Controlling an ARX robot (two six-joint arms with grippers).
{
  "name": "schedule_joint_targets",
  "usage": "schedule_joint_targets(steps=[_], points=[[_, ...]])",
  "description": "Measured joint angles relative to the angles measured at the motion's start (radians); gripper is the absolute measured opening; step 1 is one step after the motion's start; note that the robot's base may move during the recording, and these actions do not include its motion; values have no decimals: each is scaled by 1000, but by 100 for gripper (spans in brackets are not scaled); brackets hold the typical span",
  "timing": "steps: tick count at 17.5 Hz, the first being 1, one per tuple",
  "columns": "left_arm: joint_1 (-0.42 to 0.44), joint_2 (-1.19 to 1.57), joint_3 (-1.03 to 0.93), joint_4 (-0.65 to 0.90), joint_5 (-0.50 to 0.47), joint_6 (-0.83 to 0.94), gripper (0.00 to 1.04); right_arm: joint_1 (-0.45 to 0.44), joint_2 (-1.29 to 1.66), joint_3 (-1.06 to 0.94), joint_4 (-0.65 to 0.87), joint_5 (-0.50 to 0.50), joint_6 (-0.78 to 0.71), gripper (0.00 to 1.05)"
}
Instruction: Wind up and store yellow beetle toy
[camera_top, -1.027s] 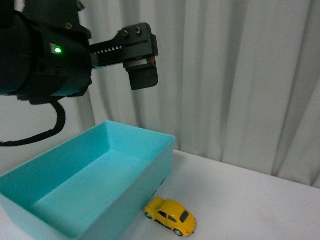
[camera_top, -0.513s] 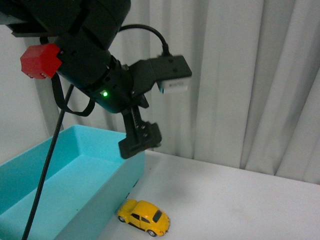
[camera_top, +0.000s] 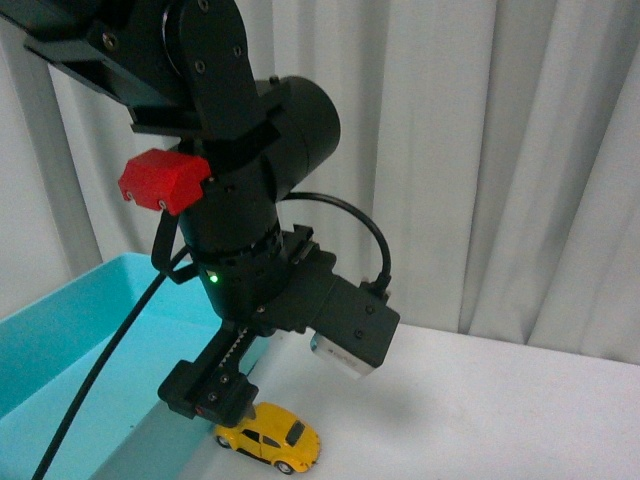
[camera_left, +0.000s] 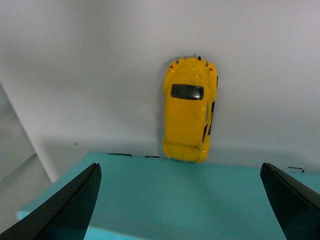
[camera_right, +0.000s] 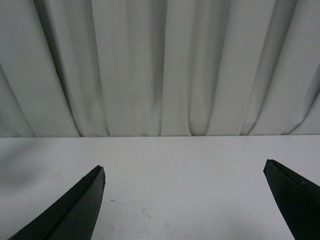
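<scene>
The yellow beetle toy (camera_top: 268, 438) stands on the white table right beside the teal box's (camera_top: 60, 330) near wall. In the left wrist view the toy (camera_left: 190, 107) lies just past the box's wall (camera_left: 165, 195), seen from above. My left gripper (camera_top: 215, 385) hangs open above the box's edge, close over the toy; in its own view the left gripper (camera_left: 182, 200) has wide-apart jaws and holds nothing. My right gripper (camera_right: 185, 200) is open and empty over bare table, and it does not show in the front view.
A white pleated curtain (camera_top: 500, 150) closes the back of the scene. The left arm's black body with a red block (camera_top: 165, 182) and cable fills the middle left of the front view. White table (camera_top: 500, 410) stretches to the right of the toy.
My left arm has swung down and toward the toy, its gripper now low beside the box's wall. The view has shifted, so box and toy sit further left.
</scene>
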Motion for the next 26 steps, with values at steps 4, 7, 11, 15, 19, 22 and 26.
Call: schedule_joint_targets(steps=[4, 7, 11, 15, 19, 22, 26], points=[[0, 67, -23, 25, -49, -212, 98, 0, 0, 0, 0, 0, 0, 98], [-9, 109, -36, 51, -54, -310, 98, 0, 0, 0, 0, 0, 0, 98], [-8, 167, -42, 109, -56, -353, 98, 0, 0, 0, 0, 0, 0, 98], [9, 221, -40, 166, -51, -327, 98, 0, 0, 0, 0, 0, 0, 98], [21, 272, -15, 218, -28, -198, 57, 0, 0, 0, 0, 0, 0, 98], [22, 269, -13, 220, -35, -204, 43, 0, 0, 0, 0, 0, 0, 98], [-13, 245, -13, 201, 29, -45, 41, 0, 0, 0, 0, 0, 0, 98]])
